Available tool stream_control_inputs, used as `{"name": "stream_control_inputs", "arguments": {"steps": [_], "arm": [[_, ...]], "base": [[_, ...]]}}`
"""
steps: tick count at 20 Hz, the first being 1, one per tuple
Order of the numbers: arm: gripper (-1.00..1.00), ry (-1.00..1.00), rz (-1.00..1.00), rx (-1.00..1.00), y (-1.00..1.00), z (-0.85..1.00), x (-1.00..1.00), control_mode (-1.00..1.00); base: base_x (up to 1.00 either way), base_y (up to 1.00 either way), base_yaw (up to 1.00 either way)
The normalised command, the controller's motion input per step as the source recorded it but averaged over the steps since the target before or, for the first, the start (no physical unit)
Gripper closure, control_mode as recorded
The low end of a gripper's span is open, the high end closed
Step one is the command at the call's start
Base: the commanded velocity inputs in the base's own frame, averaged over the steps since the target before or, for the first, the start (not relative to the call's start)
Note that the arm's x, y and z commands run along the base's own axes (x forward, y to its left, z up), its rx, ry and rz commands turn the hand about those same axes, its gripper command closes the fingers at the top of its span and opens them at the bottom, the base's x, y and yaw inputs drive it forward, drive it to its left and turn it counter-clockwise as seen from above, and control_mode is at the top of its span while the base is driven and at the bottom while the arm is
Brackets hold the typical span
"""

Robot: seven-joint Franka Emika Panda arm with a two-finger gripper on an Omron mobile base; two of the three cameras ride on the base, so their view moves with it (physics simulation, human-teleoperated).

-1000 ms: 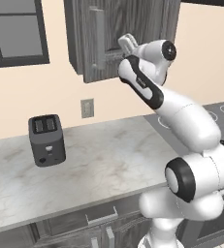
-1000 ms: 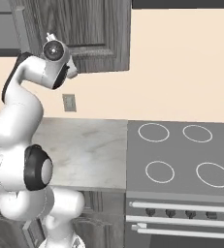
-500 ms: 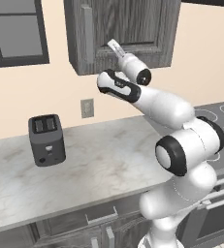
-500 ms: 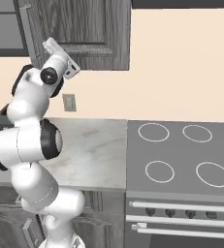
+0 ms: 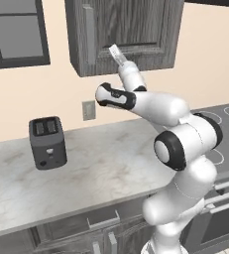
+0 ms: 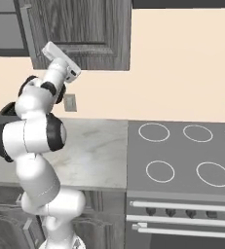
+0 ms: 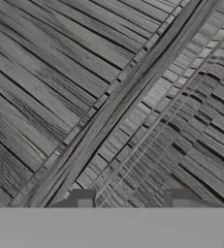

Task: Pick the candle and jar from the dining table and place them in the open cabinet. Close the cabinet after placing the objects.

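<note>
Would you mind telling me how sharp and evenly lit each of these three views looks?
Left base view: crisp, flat rendered light, soft shadow under the toaster. Right base view: equally sharp, no glare on the stove. Hand view: very close to the cabinet door, wood grain slightly soft, with the finger tips blurred at the bottom.

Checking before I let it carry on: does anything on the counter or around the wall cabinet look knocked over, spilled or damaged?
Nothing stands out. The toaster sits upright on the marble counter, the cabinet door looks shut and intact, and the gripper is pressed close against its wood grain, holding nothing visible.
</note>
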Motion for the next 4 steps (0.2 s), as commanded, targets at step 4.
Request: {"name": "stream_control_inputs", "arguments": {"steps": [4], "arm": [[-1.0,0.0,-0.03,0.0,0.0,0.0,1.0,-1.0]], "base": [[0.0,0.0,0.0]]}}
